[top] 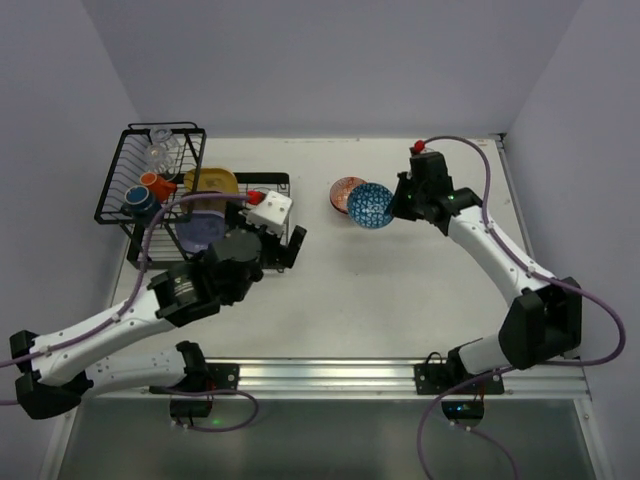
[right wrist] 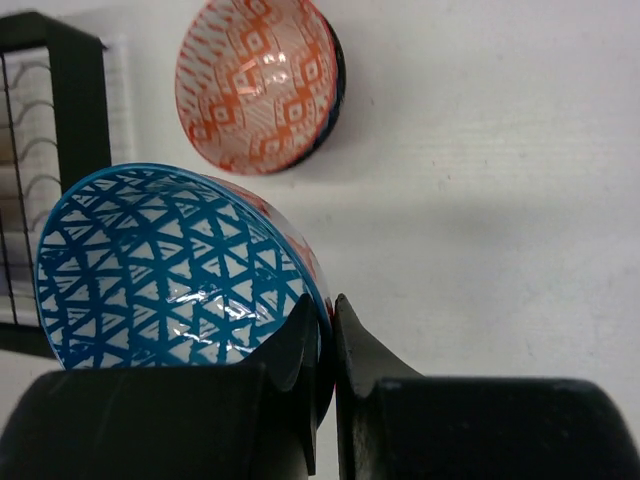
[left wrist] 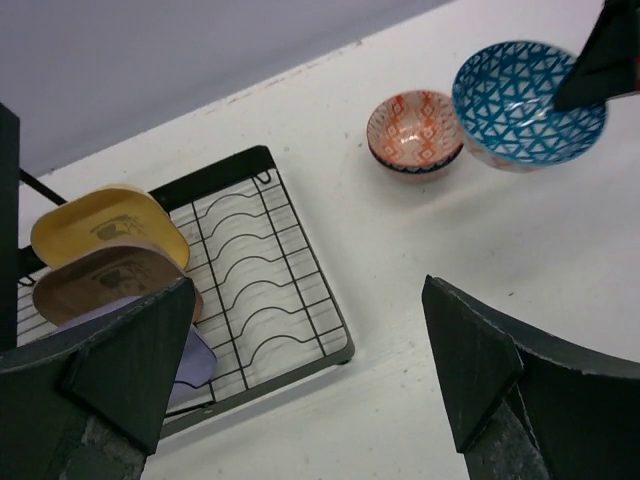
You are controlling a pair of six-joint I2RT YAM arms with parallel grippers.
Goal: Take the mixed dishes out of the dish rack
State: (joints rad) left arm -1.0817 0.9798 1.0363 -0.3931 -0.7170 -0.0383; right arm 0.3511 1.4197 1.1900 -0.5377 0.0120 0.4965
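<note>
Pinching the blue-and-white patterned ceramic bowl by its rim in the right gripper, upper centre-right of the top view, just right of the reddish patterned bowl; spread wide at the left gripper.

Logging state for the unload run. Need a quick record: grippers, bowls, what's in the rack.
left gripper: open, empty, above the tray edge
right gripper: shut on blue bowl rim
blue bowl: held, tilted, next to red bowl
red bowl: on table, out of rack
tray: yellow plate, tan plate, lavender plate, all at one end
basket: orange mug, dark mug, glasses
</note>
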